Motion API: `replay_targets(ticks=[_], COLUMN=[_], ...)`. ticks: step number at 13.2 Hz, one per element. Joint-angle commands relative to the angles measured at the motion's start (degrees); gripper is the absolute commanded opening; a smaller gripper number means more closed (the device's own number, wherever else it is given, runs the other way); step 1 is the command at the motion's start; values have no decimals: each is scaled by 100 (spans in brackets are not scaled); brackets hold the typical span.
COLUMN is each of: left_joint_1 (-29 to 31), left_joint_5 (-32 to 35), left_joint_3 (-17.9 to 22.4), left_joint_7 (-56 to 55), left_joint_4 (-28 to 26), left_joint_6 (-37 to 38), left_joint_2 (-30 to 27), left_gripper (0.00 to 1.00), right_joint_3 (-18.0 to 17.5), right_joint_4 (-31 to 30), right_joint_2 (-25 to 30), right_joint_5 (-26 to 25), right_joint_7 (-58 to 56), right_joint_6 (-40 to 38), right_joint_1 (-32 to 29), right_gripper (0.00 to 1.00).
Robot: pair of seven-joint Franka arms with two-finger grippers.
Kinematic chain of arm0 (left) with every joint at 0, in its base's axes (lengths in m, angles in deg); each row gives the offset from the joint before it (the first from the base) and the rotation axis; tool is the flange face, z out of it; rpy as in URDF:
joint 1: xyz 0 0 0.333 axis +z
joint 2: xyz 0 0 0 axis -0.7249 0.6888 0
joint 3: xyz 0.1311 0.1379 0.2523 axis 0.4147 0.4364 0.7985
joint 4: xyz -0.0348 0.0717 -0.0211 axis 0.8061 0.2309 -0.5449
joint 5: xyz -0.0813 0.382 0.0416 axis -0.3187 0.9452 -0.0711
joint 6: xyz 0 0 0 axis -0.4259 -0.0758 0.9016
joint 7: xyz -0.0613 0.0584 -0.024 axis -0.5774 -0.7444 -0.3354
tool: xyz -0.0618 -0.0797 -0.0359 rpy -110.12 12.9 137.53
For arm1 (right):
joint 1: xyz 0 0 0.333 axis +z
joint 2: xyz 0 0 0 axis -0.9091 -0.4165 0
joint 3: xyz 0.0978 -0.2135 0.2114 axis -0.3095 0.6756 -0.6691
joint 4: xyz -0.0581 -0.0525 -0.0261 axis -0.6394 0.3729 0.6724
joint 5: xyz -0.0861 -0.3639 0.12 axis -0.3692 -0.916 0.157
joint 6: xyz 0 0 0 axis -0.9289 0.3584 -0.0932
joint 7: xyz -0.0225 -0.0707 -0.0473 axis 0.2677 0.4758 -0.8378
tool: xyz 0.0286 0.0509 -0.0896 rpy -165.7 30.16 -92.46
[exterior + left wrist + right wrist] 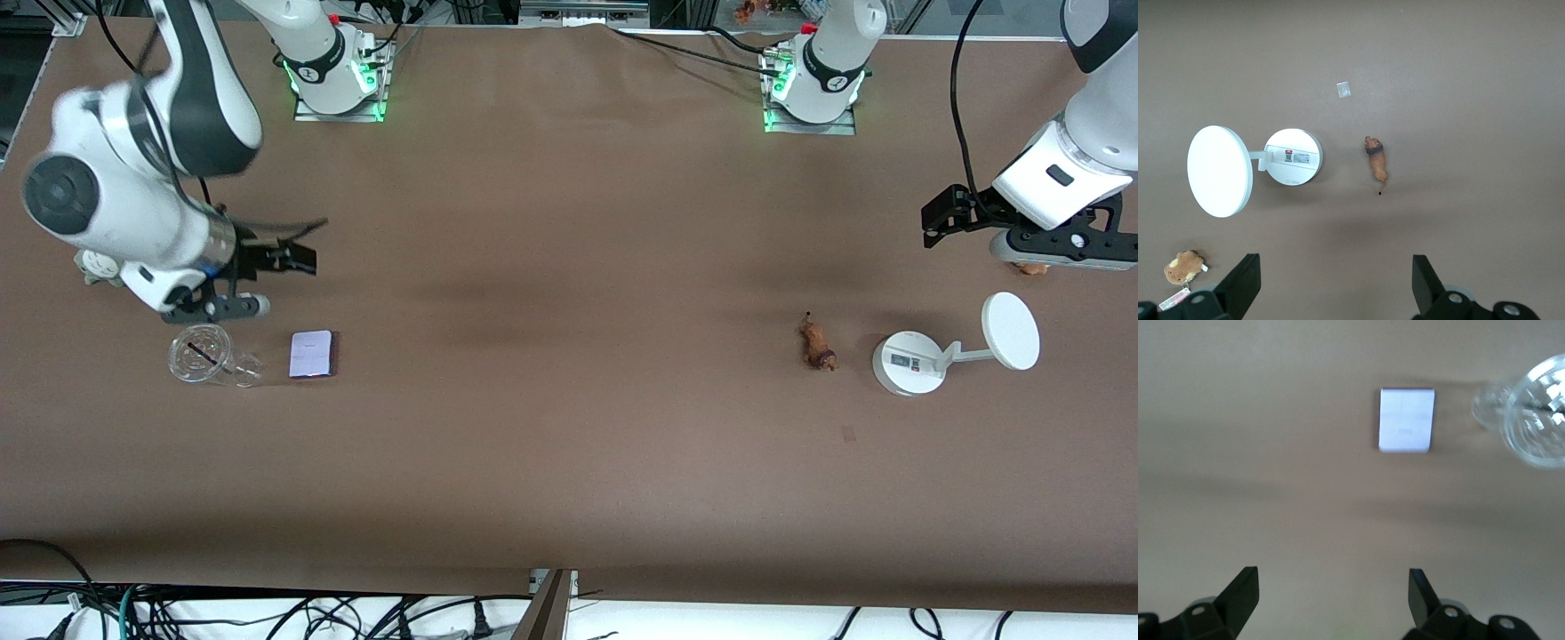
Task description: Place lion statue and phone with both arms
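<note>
Two arms are sharing the brown tabletop (569, 267), and several loose things are lying on it, among them one lion statue, one phone, one clear cup, one white stand and one small plush toy.

The lion statue (818, 344) (1375, 162) is lying on its side toward the left arm's end of the tabletop, just beside the stand's round base and apart from it. It is showing a slim orange-brown body, a darker brown head end and a thin dark tail. The white stand (909, 363) (1293, 156) is carrying a round disc on a short arm. The plush toy (1183, 267), fuzzy brown with a tag, is lying under the left gripper, farther from the front camera than the stand.

The phone (311, 354) (1406, 420) is lying flat toward the right arm's end, a pale lavender-white rectangle with rounded corners and a darker edge. The clear cup (206, 356) (1538, 420) is standing upright just beside it, nearer that end of the tabletop.

The left gripper (947, 216) (1336, 283) is hanging over bare tabletop near the stand, its fingers (1243, 280) standing wide apart and holding nothing. The right gripper (289, 249) (1333, 597) is hovering over the tabletop near the phone, its fingers (1243, 593) also spread apart and empty.
</note>
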Motion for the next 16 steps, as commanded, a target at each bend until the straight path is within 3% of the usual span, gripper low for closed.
replay_targets(ticks=[1,3,5,8,16], left_joint_1=[-10,-10,-19,-19,-19], left_joint_5=[-17,-17,-17,-17,-17], left_joint_3=[-12,-12,-12,-12,-12], left_joint_7=[-16,-16,-16,-16,-16], left_joint_4=[160,160,160,160,160], left_joint_6=[79,79,79,79,79], left_joint_2=[76,76,76,76,76], left_gripper=[100,100,100,100,100], right_joint_3=[3,47,109,355,355], right_joint_4=[1113,1808,2109,2102,2075], right_joint_2=[-42,-33,-7,73,72], right_joint_5=[62,-8,-17,-8,-17], right_joint_7=[170,161,170,117,73], right_joint_6=[-1363,-2138,-2510,-2441,-2493], right_joint_1=[-18,-18,-27,-35,-35], right_gripper=[99,99,99,99,99])
